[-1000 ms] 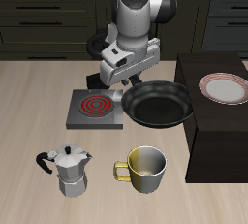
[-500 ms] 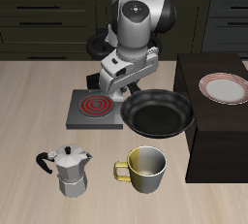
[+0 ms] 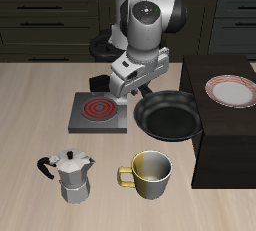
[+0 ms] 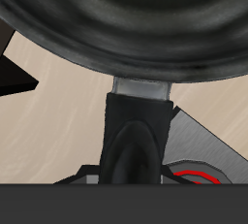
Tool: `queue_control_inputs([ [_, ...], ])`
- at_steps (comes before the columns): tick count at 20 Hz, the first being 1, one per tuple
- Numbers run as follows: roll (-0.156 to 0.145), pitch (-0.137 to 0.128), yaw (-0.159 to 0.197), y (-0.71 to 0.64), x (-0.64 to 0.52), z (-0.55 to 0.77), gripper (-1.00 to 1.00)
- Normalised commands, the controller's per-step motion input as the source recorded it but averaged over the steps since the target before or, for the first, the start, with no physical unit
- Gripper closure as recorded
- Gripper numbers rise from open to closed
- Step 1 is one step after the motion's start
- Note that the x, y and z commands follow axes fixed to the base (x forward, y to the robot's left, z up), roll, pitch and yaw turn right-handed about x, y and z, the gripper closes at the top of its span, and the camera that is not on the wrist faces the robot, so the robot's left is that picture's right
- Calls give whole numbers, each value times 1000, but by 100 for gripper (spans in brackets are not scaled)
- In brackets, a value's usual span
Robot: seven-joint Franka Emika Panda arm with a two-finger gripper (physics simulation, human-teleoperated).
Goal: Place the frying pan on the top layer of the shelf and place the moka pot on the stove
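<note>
The black frying pan (image 3: pixel 169 116) hangs in the air between the stove (image 3: pixel 98 112) and the dark shelf (image 3: pixel 224 135), its bowl beside the shelf, below its top. My gripper (image 3: pixel 128 88) is shut on the pan's handle, beside the stove's back corner. In the wrist view the pan (image 4: pixel 145 19) fills most of the frame and its handle (image 4: pixel 136 136) runs into my gripper, with a corner of the stove (image 4: pixel 199 160) beneath. The silver moka pot (image 3: pixel 72 176) stands upright near the table's front edge, in front of the stove.
A yellow-grey mug (image 3: pixel 149 174) stands beside the moka pot. A white plate with a red rim (image 3: pixel 233 91) lies on the shelf top, farther along from the pan. Dark cabinets run behind the table.
The pan has travelled toward the shelf, rising slightly, and is now closer to the shelf's edge. The arm swung along with it. Moka pot, mug and plate stayed put.
</note>
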Motion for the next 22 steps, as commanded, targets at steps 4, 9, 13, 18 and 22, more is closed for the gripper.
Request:
queue_control_inputs([
  [4, 29, 1, 22, 165, -26, -7, 100],
  [9, 24, 1, 22, 196, -9, 12, 100],
  [13, 32, -14, 54, 272, -49, 74, 100],
  [18, 17, -12, 50, 130, -30, 109, 100],
  [22, 10, -28, 82, 155, 0, 143, 100],
])
